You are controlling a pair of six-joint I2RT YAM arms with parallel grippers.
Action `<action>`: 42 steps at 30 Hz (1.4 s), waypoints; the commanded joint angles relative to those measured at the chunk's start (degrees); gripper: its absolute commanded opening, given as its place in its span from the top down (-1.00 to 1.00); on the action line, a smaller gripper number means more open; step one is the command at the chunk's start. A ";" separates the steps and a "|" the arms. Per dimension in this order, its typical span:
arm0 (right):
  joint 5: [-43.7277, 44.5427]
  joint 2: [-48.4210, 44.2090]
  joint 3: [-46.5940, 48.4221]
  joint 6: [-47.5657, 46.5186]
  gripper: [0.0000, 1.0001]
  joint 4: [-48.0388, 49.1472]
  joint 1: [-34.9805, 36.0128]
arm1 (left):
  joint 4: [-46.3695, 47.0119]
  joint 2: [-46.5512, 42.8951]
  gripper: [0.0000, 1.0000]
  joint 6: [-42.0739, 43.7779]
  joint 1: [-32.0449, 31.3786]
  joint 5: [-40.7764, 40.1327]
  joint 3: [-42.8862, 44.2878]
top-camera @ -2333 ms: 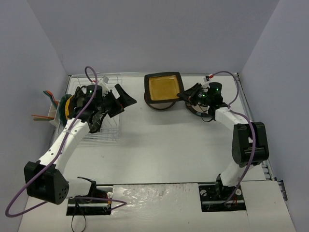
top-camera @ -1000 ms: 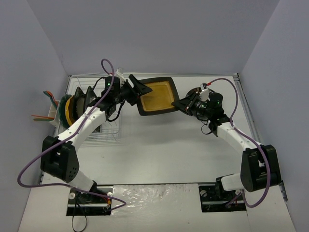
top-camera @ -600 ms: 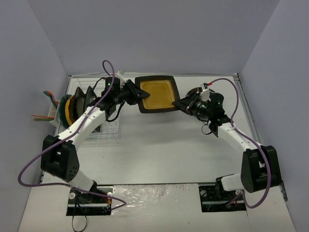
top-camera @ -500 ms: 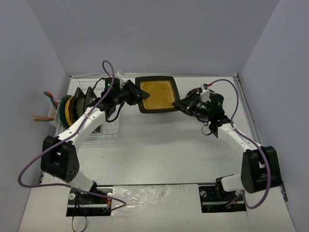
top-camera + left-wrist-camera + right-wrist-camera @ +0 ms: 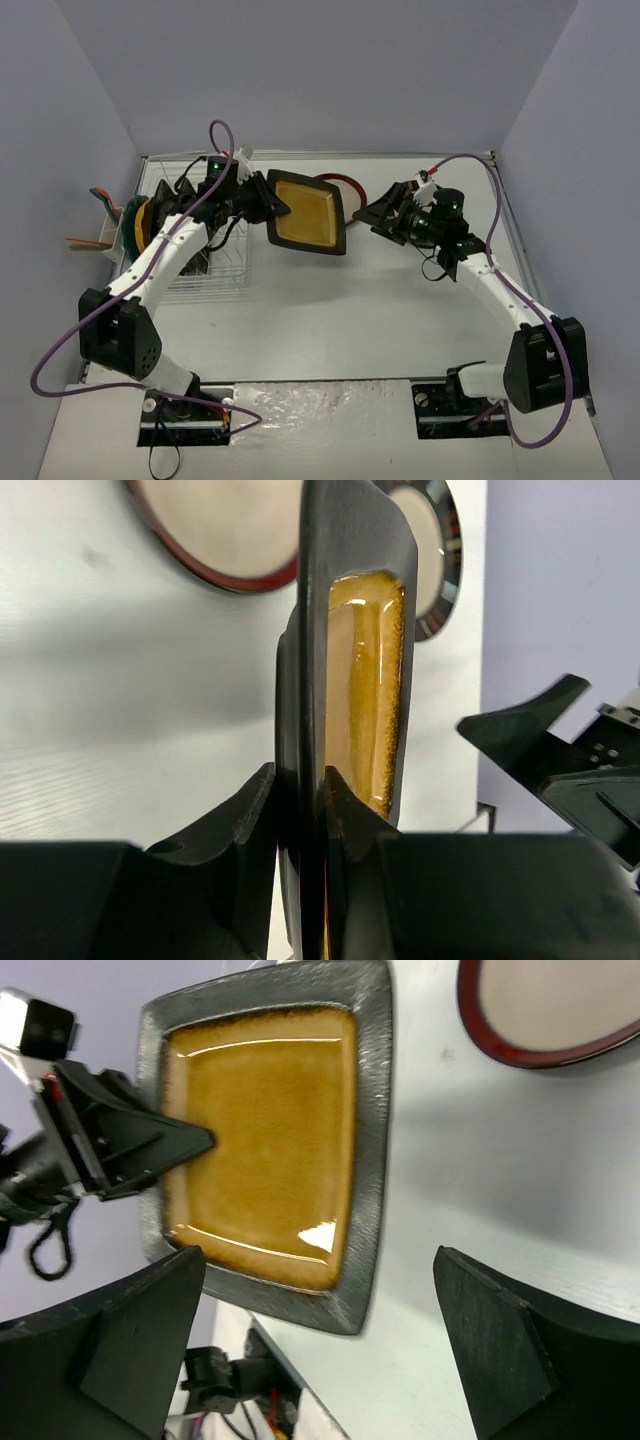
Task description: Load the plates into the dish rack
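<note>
The black square plate with a yellow centre [image 5: 305, 213] hangs tilted above the table's back middle. My left gripper [image 5: 272, 205] is shut on its left rim. In the left wrist view the plate [image 5: 355, 680] stands edge-on between the fingers [image 5: 240, 810]. My right gripper [image 5: 385, 212] is open just right of the plate and apart from it. Its wrist view shows the plate [image 5: 260, 1140] ahead of its spread fingers [image 5: 130, 1340], with nothing between them. A red-rimmed plate [image 5: 345, 183] lies flat behind. The white wire dish rack [image 5: 215, 275] at left holds teal and orange plates [image 5: 135, 225] and black ones [image 5: 165, 205].
A white utensil cup [image 5: 105, 235] with orange and green items hangs on the rack's left side. A dark-rimmed round plate [image 5: 435, 550] lies beside the red-rimmed plate [image 5: 215, 530]. Purple-grey walls close in the table at the back and sides.
My right gripper has opened and let go of the square plate. My left gripper closed on the plate's other rim and carried it left, tilting it up and uncovering the red-rimmed plate.
</note>
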 commanded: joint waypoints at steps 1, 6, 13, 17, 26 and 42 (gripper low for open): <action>4.16 -3.27 5.25 -9.72 -0.93 -7.41 -0.18 | -4.79 -7.47 1.00 11.22 5.25 -1.43 11.83; 5.66 -4.66 5.40 -12.75 -0.96 -11.02 -0.79 | -23.21 -6.81 1.00 29.62 10.19 -9.39 23.66; 5.54 -5.30 3.02 -13.01 -0.98 -11.69 -0.89 | -38.12 -2.20 1.00 46.47 10.90 -30.79 34.93; 5.06 -5.38 2.41 -12.85 -0.98 -11.78 -0.97 | -40.80 0.29 1.00 50.87 10.98 -38.46 38.50; 5.10 -5.79 2.03 -13.06 -0.98 -12.13 -1.06 | -38.17 3.52 1.00 52.45 10.95 -46.26 34.93; 5.15 -5.65 0.99 -12.96 -0.98 -12.13 -1.60 | -30.61 6.63 1.00 49.42 10.98 -45.09 24.15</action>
